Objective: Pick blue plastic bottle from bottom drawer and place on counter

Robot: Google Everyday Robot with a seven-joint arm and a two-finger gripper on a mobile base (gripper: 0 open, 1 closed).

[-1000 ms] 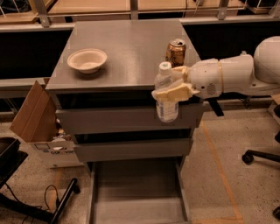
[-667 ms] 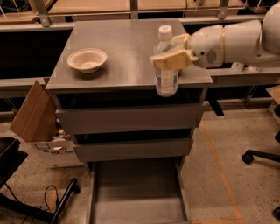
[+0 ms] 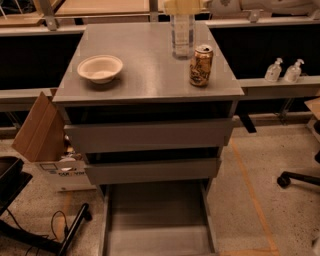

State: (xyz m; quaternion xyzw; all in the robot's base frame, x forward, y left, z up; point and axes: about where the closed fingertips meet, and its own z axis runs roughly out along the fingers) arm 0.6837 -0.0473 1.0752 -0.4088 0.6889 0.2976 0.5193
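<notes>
The blue plastic bottle (image 3: pixel 182 35) is upright over the far middle of the counter (image 3: pixel 145 82), just behind the gold-brown can (image 3: pixel 201 65). Its cap and upper part are cut off by the top edge of the view. My gripper (image 3: pixel 183 6) is at the top edge, its pale fingers closed around the bottle's upper body. I cannot tell whether the bottle's base touches the counter. The bottom drawer (image 3: pixel 157 220) is pulled out below, its grey floor bare.
A white bowl (image 3: pixel 100 68) sits on the counter's left side. The two upper drawers (image 3: pixel 150 137) are closed. A cardboard box (image 3: pixel 42 130) leans at the cabinet's left. Two pump dispensers (image 3: pixel 282 70) stand on a ledge at right. A chair base (image 3: pixel 300 177) is on the floor at right.
My gripper has carried the bottle from the counter's front right edge up and back over the counter, to behind the can.
</notes>
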